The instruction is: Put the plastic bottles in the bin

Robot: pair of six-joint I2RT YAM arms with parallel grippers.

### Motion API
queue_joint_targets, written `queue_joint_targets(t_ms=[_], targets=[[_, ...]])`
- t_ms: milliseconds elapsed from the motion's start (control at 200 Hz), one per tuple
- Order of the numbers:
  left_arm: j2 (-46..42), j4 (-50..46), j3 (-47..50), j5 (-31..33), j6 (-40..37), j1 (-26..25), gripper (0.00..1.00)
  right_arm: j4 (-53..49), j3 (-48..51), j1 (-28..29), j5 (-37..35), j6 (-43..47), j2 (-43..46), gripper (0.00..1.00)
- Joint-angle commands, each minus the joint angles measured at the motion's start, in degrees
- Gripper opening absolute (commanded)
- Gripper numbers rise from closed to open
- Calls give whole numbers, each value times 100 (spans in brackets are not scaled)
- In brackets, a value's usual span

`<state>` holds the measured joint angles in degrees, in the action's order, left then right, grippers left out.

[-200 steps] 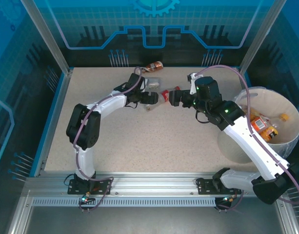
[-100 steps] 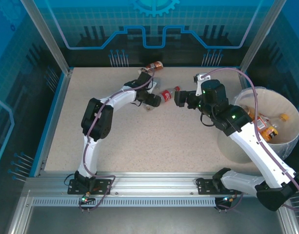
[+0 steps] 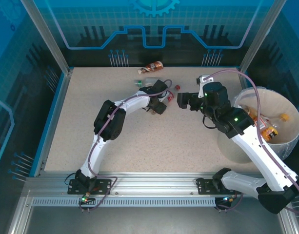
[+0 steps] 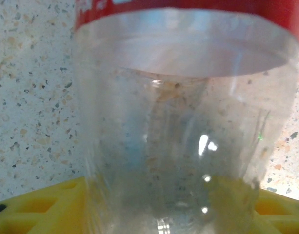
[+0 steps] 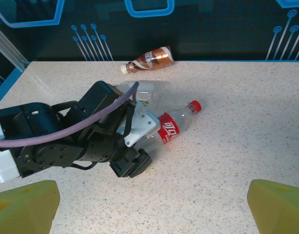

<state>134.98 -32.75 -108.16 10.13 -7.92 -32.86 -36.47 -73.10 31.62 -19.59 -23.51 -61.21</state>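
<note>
Left pincer point(image 5: 142, 134) closing around the base of the red-label bottle point(image 5: 169, 127), which lies on the table point(image 3: 139, 141); my right pincer point(image 3: 181, 100) is wide apart, empty, near its cap; bin point(image 3: 237, 148) at right holds other bottles point(image 3: 264, 126).

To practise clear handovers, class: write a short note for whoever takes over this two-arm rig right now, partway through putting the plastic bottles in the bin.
Left gripper: astride the clear end of the red-label bottle, which lies on the table; firm grip unconfirmed.
Right gripper: open, empty, above the table, facing that bottle.
Done: some bottles already lie in the bin, at the table's right.
Remaining: the red-label bottle, a brown bottle by the back wall, and a clear bottle beside the left arm.
</note>
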Motion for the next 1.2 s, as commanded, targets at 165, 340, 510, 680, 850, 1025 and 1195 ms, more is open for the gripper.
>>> queue_joint_targets(t_ms=[165, 340, 510, 680, 850, 1025, 1195], targets=[[-735, 597, 1329, 100, 400, 14, 55, -96, 173, 62, -577, 72, 344, 100], [-1370, 1173, 2278, -57, 755, 8, 51, -101, 247, 46, -678, -5, 429, 100], [-2211, 1736, 3307, -466, 1334, -123, 46, 131, 431, 32, -496, 27, 520, 100], [-3168, 2554, 4353, -823, 2140, -267, 44, 413, 615, 29, -248, 16, 549, 100], [-4209, 3072, 4856, -1557, 2811, -297, 43, 535, 667, 20, 96, -173, 445, 100], [-5280, 4237, 5355, -2200, 3427, -359, 43, 595, 541, -139, 1034, -532, 245, 100], [-5755, 4934, 5534, -2800, 3637, -402, 43, 968, 463, -355, 2052, -733, 166, 100]])
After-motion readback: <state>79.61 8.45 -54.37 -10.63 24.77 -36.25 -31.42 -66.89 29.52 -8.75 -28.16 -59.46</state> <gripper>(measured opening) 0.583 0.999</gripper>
